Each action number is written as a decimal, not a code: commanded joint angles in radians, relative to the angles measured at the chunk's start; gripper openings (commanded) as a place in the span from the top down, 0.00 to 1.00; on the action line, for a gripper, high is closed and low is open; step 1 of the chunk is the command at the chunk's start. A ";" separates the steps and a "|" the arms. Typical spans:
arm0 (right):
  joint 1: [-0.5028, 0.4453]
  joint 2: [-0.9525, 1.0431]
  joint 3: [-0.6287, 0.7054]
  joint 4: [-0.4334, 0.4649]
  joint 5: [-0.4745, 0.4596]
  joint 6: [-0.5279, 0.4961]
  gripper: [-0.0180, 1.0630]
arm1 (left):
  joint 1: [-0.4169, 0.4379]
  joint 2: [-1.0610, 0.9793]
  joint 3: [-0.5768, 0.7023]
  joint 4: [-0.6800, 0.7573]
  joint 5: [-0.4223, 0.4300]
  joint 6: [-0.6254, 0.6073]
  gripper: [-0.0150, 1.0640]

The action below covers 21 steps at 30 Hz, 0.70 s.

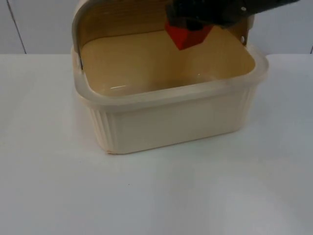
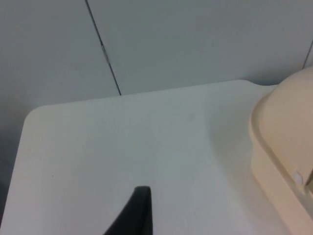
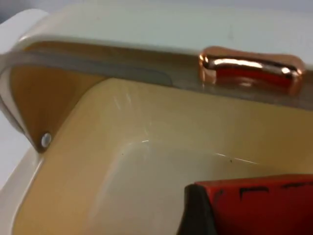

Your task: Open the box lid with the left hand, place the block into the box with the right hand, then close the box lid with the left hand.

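Right tool (image 1: 188,30) clamped, raised; left idle.

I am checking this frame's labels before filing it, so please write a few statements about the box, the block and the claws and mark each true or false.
1. The box lid is raised open. True.
2. The red block lies on the table beside the box. False: the right claw holds it above the open cream box.
3. The left claw grips the lid. False: it hangs over the bare white table, beside the box.
4. The lid carries a copper-coloured handle. True.
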State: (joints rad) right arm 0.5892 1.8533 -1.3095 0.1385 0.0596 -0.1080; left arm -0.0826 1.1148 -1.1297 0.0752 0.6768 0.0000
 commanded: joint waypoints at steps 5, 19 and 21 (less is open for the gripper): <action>-0.002 0.063 -0.036 -0.048 0.022 -0.015 0.98 | 0.003 -0.008 0.002 0.005 0.040 0.000 0.02; -0.017 0.116 -0.036 -0.059 -0.032 -0.012 0.80 | 0.003 -0.008 0.002 0.007 0.050 0.000 0.02; -0.023 0.120 -0.036 -0.059 -0.026 -0.008 0.70 | 0.003 -0.008 0.002 0.010 0.049 0.000 0.02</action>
State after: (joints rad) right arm 0.5733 1.9721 -1.3384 0.0870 0.0507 -0.1147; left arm -0.0826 1.1132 -1.1297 0.0791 0.7252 0.0000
